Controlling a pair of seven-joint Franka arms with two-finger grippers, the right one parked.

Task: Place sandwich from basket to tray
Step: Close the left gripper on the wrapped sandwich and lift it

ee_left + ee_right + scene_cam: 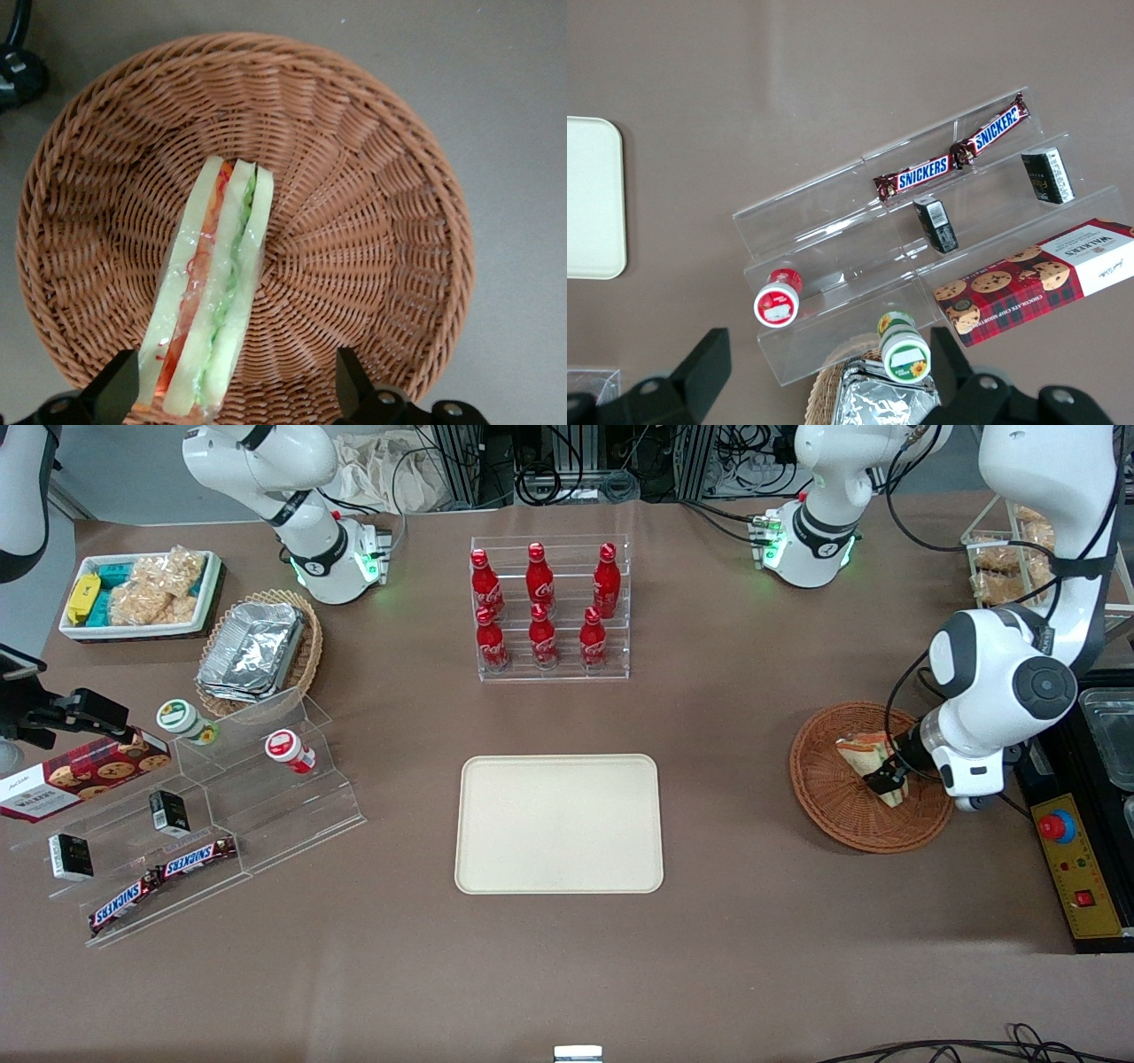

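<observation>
The sandwich (866,757), a clear-wrapped wedge with pale bread and green and red-orange filling, lies in the round reddish-brown wicker basket (828,802) toward the working arm's end of the table. My gripper (888,780) hangs low over the basket, open. In the left wrist view the sandwich (213,283) lies on its edge between the two black fingertips (120,385), close against one of them and well apart from its mate. The gripper (235,379) is still above the sandwich in the basket (372,221). The cream tray (558,824) sits bare at the table's middle.
A clear rack of red cola bottles (549,607) stands farther from the camera than the tray. A yellow-and-black control box with a red button (1072,864) lies beside the basket. A clear stepped shelf with snacks (204,815), an oval basket with foil container (257,651) and a white snack bin (142,593) lie toward the parked arm's end.
</observation>
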